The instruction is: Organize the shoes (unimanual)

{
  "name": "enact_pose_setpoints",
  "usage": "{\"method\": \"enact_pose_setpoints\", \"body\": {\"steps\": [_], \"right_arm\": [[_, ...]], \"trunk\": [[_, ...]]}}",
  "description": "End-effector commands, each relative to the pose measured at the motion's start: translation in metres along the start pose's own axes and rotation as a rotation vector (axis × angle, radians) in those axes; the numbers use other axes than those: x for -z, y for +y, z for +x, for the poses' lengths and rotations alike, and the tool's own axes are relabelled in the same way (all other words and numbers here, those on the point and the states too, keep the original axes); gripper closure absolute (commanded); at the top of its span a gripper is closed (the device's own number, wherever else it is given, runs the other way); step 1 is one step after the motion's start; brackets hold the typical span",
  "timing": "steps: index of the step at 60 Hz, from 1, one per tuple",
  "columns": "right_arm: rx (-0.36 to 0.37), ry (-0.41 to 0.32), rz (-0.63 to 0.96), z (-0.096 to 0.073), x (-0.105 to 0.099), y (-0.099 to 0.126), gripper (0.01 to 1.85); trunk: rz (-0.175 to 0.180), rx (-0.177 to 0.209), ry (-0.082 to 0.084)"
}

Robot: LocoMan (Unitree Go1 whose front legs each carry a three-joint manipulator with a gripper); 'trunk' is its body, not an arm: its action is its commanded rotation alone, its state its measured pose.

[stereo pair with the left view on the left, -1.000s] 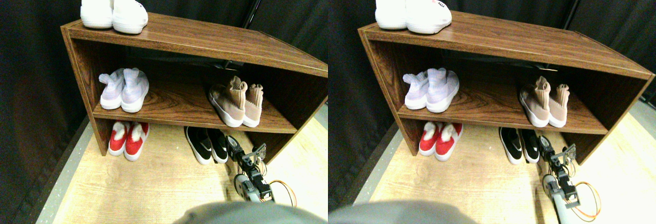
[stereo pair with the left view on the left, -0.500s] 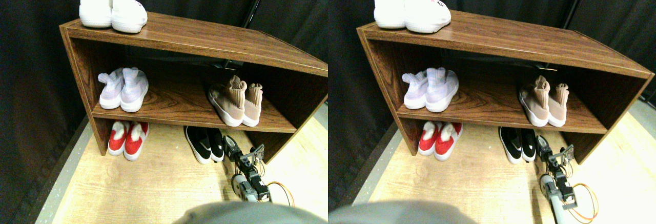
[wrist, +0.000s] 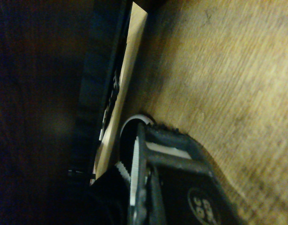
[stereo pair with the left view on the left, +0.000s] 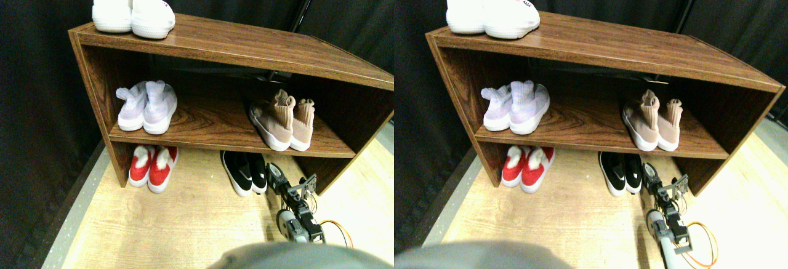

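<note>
The right gripper [stereo pair with the left view on the left: 276, 175] is sitting low, just beside the black slip-ons [stereo pair with the left view on the left: 245, 172] under the shelf [stereo pair with the left view on the left: 215, 140]; its opening cannot be told. Advance slowly, keeping the pair aligned. The wrist view is showing floor, the gripper and a black shoe up close, the stereo view the whole shelf.

stereo view bright on floor [stereo pair with the left view on the left: 184, 220], lower shelf [stereo pair with the left view on the left: 209, 121] shadowed, edges bowed; wrist view dim, blurred, half in darkness.

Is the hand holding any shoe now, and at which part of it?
It cannot be told: the hand is right beside the black slip-ons, but no grip shows.
</note>
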Motion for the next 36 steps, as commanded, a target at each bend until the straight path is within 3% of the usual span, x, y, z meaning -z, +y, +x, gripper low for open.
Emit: {"method": "enact_pose_setpoints", "body": {"steps": [1, 4, 10, 17, 23, 31, 36], "right_arm": [[-0.054, -0.006, -0.028, -0.001, -0.002, 0.011, 1.8], [-0.056, -0.042, -0.04, -0.003, -0.006, 0.012, 1.8], [-0.08, -0.031, -0.076, -0.002, -0.016, 0.016, 1.8], [-0.08, -0.068, -0.098, -0.004, -0.029, 0.021, 1.8], [-0.081, -0.101, -0.116, -0.013, -0.037, 0.027, 1.8], [-0.169, -0.056, -0.13, -0.031, -0.043, 0.033, 1.8], [-0.185, -0.049, -0.117, -0.044, -0.044, 0.036, 1.8]], "trunk": [[-0.02, 0.005, 0.01], [-0.018, 0.009, 0.007], [-0.011, 0.012, 0.002], [0.006, 0.026, -0.006], [0.013, 0.037, -0.012], [0.02, 0.046, -0.017], [0.022, 0.05, -0.018]]}}
